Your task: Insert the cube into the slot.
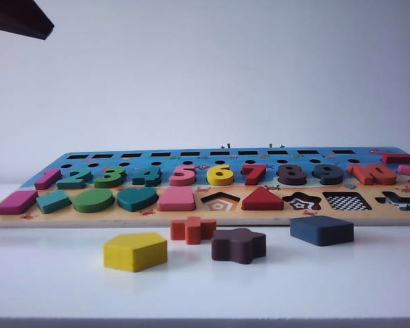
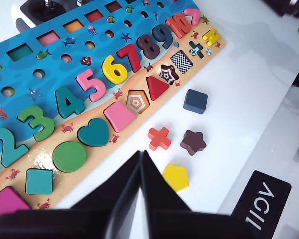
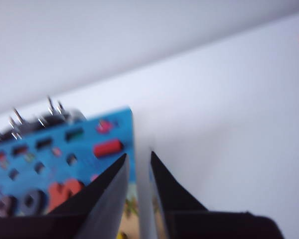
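Note:
The cube [image 1: 321,230] [image 2: 195,101], a flat navy-blue square block, lies on the white table in front of the board's right part. The slot [image 1: 347,202] [image 2: 181,61] is the square cutout with a checkerboard base in the board's front row. My left gripper [image 2: 141,153] is shut and empty, hovering high over the table, well to the left of the yellow pentagon [image 2: 176,177], well short of the cube. The blurred right wrist view shows my right gripper [image 3: 138,155] slightly open with nothing in it, off to the side of the board. Only my left gripper shows in the exterior view.
The wooden puzzle board [image 1: 55,220] [image 2: 50,55] holds numbers and shapes. Loose on the table lie a yellow pentagon [image 1: 134,251], a red cross [image 1: 192,229] [image 2: 159,139] and a brown star [image 1: 238,245] [image 2: 193,142]. My left gripper [image 1: 17,17] hangs at the upper left.

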Robot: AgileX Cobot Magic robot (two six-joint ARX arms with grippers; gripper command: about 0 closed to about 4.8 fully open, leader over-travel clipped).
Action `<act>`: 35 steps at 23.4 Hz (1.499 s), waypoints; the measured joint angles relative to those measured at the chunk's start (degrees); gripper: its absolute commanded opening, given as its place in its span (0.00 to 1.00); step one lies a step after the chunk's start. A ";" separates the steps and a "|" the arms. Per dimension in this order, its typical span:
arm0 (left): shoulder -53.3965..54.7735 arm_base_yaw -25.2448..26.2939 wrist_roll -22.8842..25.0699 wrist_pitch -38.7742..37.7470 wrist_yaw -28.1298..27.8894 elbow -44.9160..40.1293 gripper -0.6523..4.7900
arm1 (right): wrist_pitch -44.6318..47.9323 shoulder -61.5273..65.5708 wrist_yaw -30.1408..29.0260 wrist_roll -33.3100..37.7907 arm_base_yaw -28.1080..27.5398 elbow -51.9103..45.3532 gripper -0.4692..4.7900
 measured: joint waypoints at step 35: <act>-4.35 4.02 0.00 -1.46 3.78 -3.93 0.13 | -46.47 34.97 -30.75 -8.70 0.09 57.77 0.29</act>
